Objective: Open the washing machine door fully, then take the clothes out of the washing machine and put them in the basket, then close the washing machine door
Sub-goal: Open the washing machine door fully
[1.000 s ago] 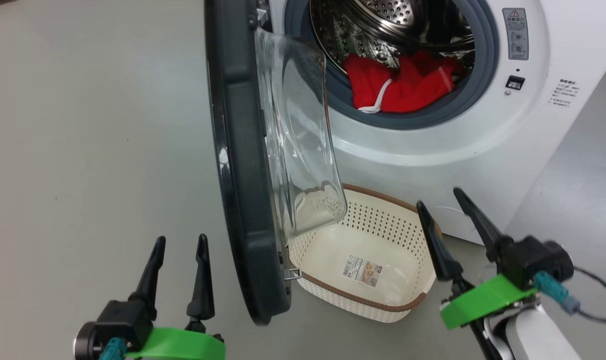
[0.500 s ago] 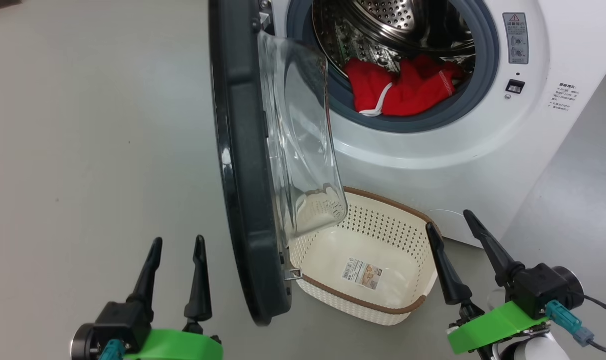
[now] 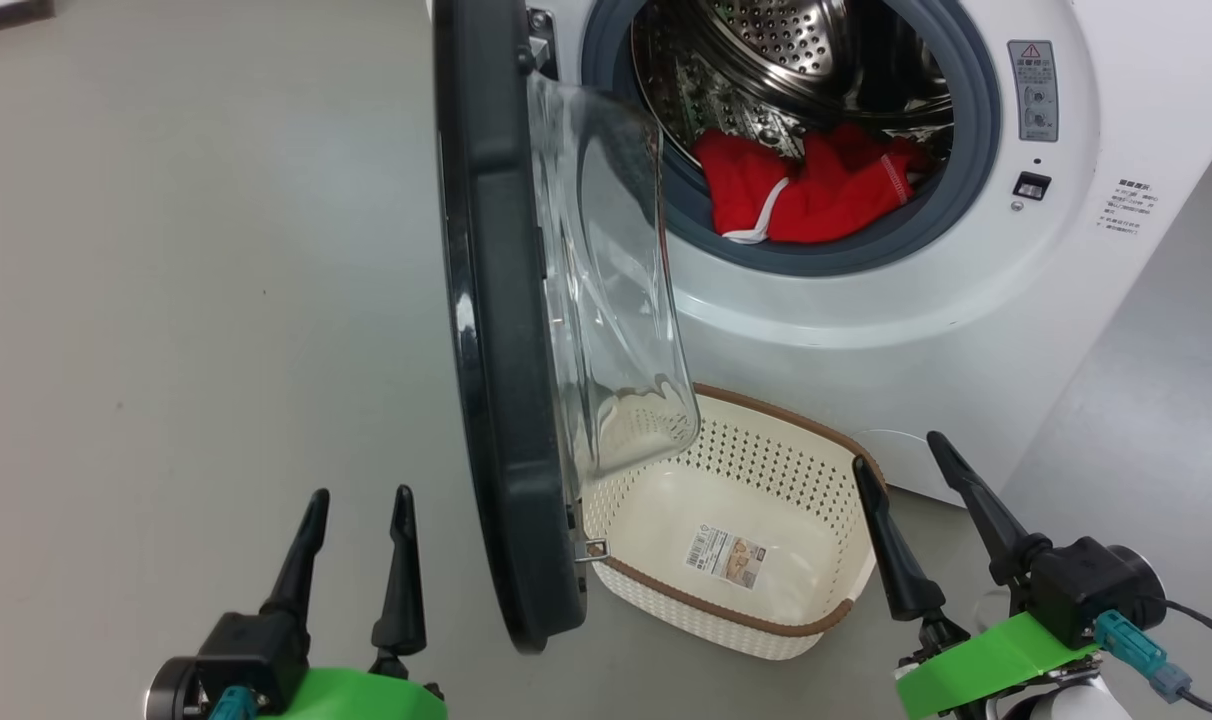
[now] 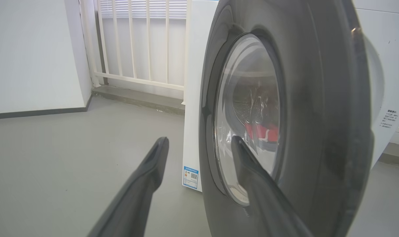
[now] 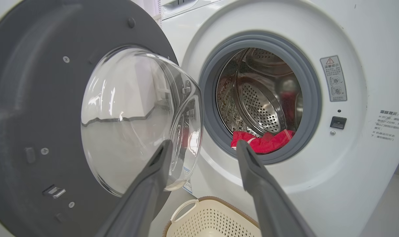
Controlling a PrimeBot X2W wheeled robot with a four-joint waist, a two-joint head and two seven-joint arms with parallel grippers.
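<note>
**A:** One red heap of clothes [image 3: 806, 195] is lying at the 6 o'clock spot of the steel drum [image 3: 766, 50], inside the washing machine [image 3: 1066, 280]. I am not managing to tell how many pieces are hiding in it.

**B:** How are they going to feel?

**A:** I am guessing soft, light and floppy. They are likely going to sag and dangle when lifted. So I am thinking a pinch deep in the thick middle fold is best. One white drawstring [image 3: 766, 215] is looping out at 7 o'clock of the heap. Pulling just that may slip.

**B:** And the washing machine door [image 3: 496, 350]?

**A:** One door, hard and heavy-looking, with a shiny black rim and a bulging glass window [image 3: 616, 280]. It is standing open, edge-on to the head camera. The rim is looking slippery, so I am thinking a flat push is safer than a pinch.

**B:** Where is the basket [image 3: 766, 455] sitting?

**A:** One cream basket, on the floor at 6 o'clock under the drum mouth. It is partly under the door's glass and is holding just a paper label.

**B:** The grippers?

**A:** Two. The left gripper [image 3: 361, 495] is hanging at 7 o'clock of the head view, and the right gripper [image 3: 896, 450] at 5 o'clock. Both are spreading their fingers wide and holding nothing.
</note>
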